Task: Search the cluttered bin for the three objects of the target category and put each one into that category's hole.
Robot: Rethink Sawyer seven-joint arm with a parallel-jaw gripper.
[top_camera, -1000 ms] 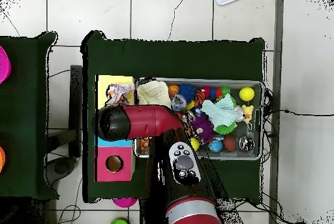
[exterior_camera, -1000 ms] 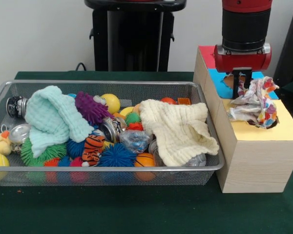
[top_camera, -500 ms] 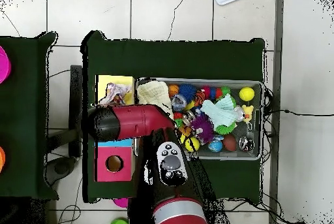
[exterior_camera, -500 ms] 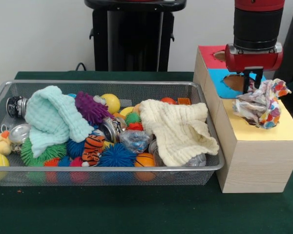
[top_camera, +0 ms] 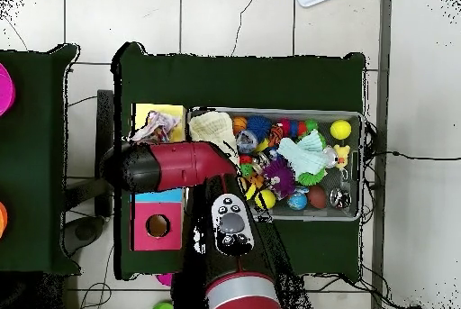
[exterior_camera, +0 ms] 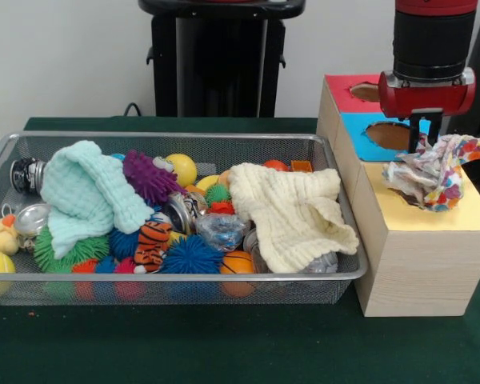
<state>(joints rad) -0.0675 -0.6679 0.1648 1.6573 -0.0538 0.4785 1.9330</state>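
My gripper [exterior_camera: 426, 144] hangs over the row of boxes and is shut on a white fabric piece [exterior_camera: 436, 172] printed with red, blue, yellow and orange blotches. The piece dangles crumpled over the yellow face [exterior_camera: 464, 214] of the nearest wood-grain box and hides its hole. In the overhead view the piece [top_camera: 157, 125] lies over the yellow face [top_camera: 141, 113], and my arm covers the gripper. The wire-mesh bin [exterior_camera: 184, 277] stands left of the boxes. No other printed piece shows in it.
The bin holds a mint waffle cloth [exterior_camera: 84, 196], a cream waffle cloth [exterior_camera: 292, 212], spiky balls, a tiger toy [exterior_camera: 154, 240] and cans. The blue-faced hole [exterior_camera: 392, 136] and the red-faced hole [exterior_camera: 368, 92] lie behind the yellow face. A black pedestal [exterior_camera: 220, 56] stands behind the bin.
My gripper has moved right and slightly up with the printed piece, which is still over the yellow face. The bin's contents have not moved.
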